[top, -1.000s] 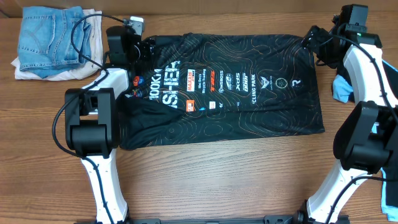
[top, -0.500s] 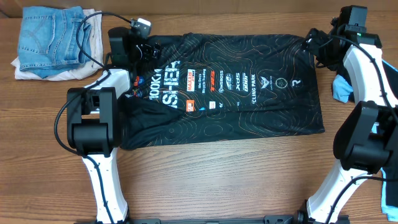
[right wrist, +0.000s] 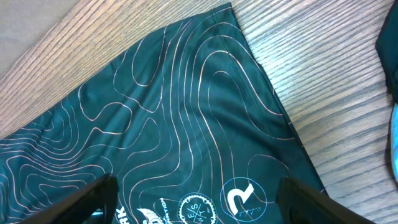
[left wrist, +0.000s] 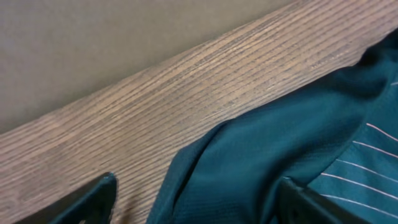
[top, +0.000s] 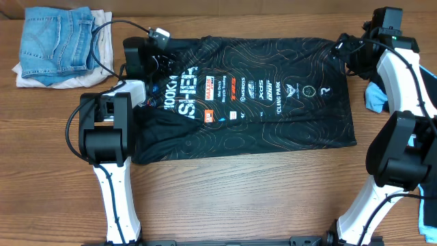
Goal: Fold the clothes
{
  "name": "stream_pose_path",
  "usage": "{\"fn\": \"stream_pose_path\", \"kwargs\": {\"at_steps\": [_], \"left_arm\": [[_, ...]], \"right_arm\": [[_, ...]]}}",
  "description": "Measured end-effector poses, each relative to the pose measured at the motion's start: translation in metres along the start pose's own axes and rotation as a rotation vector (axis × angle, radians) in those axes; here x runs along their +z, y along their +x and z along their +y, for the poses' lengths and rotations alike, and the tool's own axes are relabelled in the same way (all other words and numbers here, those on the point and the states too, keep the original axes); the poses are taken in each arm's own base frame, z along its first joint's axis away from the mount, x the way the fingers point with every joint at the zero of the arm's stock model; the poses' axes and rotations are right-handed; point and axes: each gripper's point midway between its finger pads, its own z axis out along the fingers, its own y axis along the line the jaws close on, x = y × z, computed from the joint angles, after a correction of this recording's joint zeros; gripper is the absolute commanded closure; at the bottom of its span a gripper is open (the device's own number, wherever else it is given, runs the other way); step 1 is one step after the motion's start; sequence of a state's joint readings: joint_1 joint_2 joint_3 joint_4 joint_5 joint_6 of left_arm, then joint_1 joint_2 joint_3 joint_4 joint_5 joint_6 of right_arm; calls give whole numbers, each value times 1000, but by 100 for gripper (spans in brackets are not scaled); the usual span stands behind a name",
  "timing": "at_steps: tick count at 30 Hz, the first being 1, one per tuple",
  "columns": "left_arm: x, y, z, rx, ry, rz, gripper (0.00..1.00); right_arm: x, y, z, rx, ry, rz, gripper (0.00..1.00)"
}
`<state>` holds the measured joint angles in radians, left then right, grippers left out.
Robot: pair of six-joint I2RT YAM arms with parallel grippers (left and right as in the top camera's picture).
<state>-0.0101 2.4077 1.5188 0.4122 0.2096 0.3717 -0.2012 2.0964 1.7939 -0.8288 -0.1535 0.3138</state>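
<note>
The black jersey with contour lines, sponsor logos and white lettering lies spread flat across the table's middle. My left gripper is open over the jersey's far left corner; in the left wrist view its fingers straddle a fold of dark fabric at the edge. My right gripper is open above the jersey's far right corner; the right wrist view shows its fingers over the printed logos, empty. A black-and-light-blue garment lies at the right edge.
A stack of folded blue jeans on pale cloth sits at the far left corner. Bare wooden table runs along the front. The table's far edge is just beyond the jersey. Arm bases stand at front left and right.
My left gripper has come down lower over the jersey's far left corner. The right arm and the jersey have stayed put.
</note>
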Motion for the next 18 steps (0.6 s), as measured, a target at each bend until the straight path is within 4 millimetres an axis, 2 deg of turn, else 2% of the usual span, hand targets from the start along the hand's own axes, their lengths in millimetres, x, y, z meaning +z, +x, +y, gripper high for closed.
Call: {"fn": "stream_pose_path", "kwargs": {"at_steps": [3,9,12,15,17,18], "left_arm": [[0,1,1,1,-4,2,33],[0,0,1,2,-4,1,35],[0,-1,1,3,-6,-3,41],[0,-2,2,3,-8,-7,57],[0,-2,1,2,-7,-6,81],[0,-2,2,2,-7,-6,88]], "right_arm": [[0,0,0,0,0,1,20],[0,1,0,0,1,2,20],[0,2,-1,1,4,8,21],[0,4,-2,2,7,16,25],[0,4,-2,2,7,18,26],[0,4,-2,3,7,17,26]]}}
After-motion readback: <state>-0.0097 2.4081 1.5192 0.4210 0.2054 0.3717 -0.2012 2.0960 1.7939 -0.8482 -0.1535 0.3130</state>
